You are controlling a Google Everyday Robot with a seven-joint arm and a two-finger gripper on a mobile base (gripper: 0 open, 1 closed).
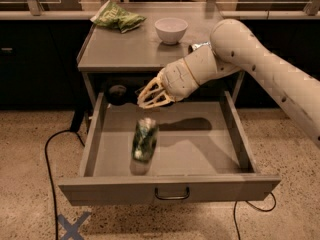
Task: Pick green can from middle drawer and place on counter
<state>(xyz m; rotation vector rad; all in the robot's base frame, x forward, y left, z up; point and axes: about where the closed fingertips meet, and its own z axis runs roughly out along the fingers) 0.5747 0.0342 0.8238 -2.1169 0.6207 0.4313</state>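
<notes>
The green can (pixel 145 140) stands blurred and roughly upright in the middle drawer (pixel 95 144), left of centre, with nothing holding it. The drawer is pulled fully out, and its dark handle (pixel 171 194) is on the front panel. My gripper (pixel 145 100) hangs above the drawer's back left part, just under the counter's front edge, above and behind the can and apart from it. Its fingers come together to a tip and hold nothing. The grey counter (pixel 130 49) tops the cabinet behind.
On the counter are a white bowl (pixel 171 29), a green snack bag (pixel 117 18) and a silvery crumpled item (pixel 199 46) half hidden by my arm. Dark objects (pixel 117 93) lie at the drawer's back. A black cable (pixel 50 154) and blue tape cross (pixel 72 226) are on the floor.
</notes>
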